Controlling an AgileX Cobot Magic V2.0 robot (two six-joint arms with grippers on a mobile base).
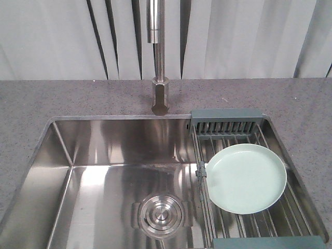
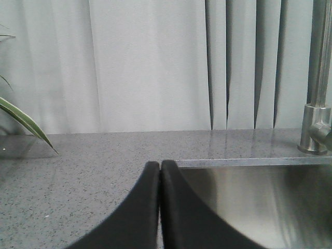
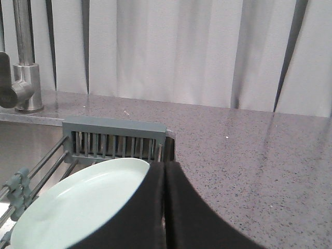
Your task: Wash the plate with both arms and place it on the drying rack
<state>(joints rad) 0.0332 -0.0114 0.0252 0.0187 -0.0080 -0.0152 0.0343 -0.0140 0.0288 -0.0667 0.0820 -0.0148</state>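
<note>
plate (image 1: 246, 178) lies flat on drying rack (image 1: 249, 210), right of sink basin (image 1: 104, 181). my judgement: either nothing started or all done; cannot tell which. if start, next move needs both claws opened, plate rim pinched. left claw (image 2: 160, 171) closed, empty, over worktop (image 2: 78, 171). right claw (image 3: 165, 171) closed, empty, just beside plate. basin holds only drain (image 1: 161, 215).

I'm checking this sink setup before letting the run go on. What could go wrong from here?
1. The plate lies flat on the drying rack, its low rim flush to the rods, so the shut right gripper may struggle to get a finger under it.
2. The plate looks glossy; it could slip and drop into the steel sink.
3. The faucet stands mid-sink, a possible obstacle for both arms.
</note>
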